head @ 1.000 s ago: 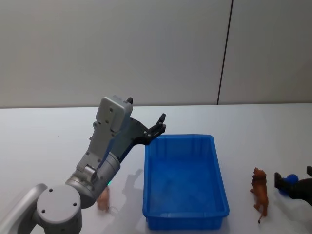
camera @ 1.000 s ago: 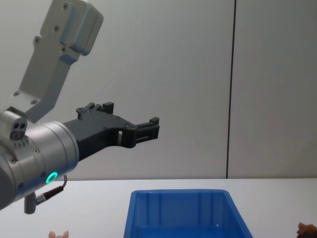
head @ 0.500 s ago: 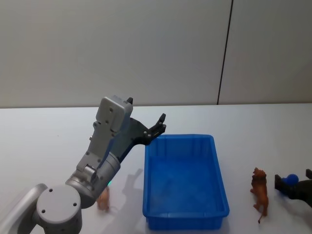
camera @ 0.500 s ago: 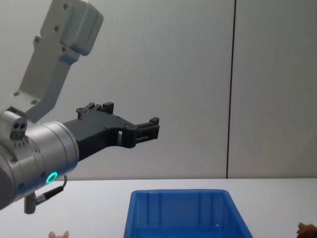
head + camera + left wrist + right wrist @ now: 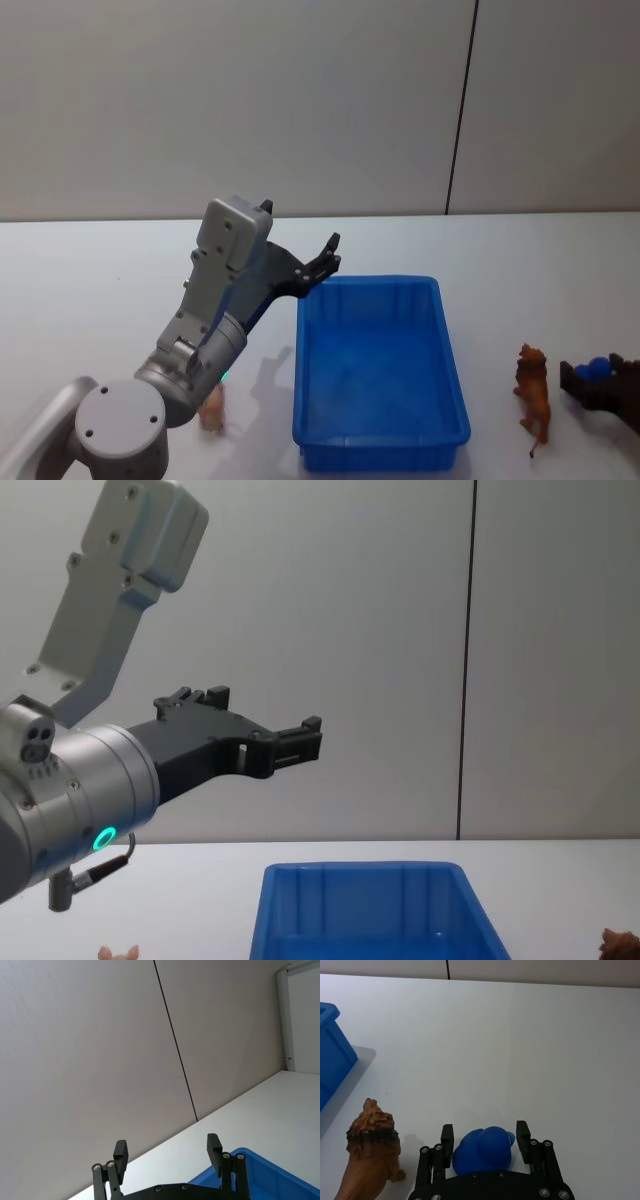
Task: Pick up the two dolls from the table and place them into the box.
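A blue doll (image 5: 482,1149) sits between the fingers of my right gripper (image 5: 485,1135), which is closing on it low over the table (image 5: 520,1050), at the far right of the head view (image 5: 598,378). The reddish-brown furry doll (image 5: 533,396) stands just left of it (image 5: 370,1152), between that gripper and the box (image 5: 380,370). A pale pink doll (image 5: 212,408) lies left of the box, partly behind my left arm. My left gripper (image 5: 330,256) hangs open and empty high above the box's far left corner (image 5: 167,1150).
The bright blue box is empty, with its long side running away from me. White tabletop stretches around it on all sides. My bulky left arm (image 5: 80,790) rises over the table's left half. A grey wall stands behind.
The right gripper's fingers have drawn in around the blue doll. The left arm has not moved.
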Motion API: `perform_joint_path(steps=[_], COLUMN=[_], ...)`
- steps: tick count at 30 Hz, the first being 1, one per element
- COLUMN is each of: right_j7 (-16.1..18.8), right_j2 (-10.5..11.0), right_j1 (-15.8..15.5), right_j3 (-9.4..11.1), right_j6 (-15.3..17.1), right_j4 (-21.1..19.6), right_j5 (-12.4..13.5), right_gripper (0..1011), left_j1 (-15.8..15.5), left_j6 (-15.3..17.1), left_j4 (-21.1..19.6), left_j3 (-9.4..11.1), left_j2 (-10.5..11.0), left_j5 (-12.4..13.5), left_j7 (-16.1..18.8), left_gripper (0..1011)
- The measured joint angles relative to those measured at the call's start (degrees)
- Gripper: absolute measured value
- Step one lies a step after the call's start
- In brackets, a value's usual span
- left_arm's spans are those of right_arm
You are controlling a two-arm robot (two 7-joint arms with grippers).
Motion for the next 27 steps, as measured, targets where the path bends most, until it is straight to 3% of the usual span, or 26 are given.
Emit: perform_joint_path(steps=[14,27], right_j7=[0.62,0.58], right_j2=[-0.59,-0.53], right_j1=[1.26,1.21], right_j3=[-0.09,0.12], right_j6=[0.12,-2.37], right_j4=[1.33,-1.95], right_j5=[0.14,-0.94], right_gripper=[371,263], left_j1=[0.00,0.00], left_j6=[0.00,0.00], left_j4=[0.00,0.00], left_j3=[0.00,0.00], left_j2=[0.00,0.00], left_j5=[0.00,0.00], left_j7=[0.00,0.00], left_gripper=[1001,1001])
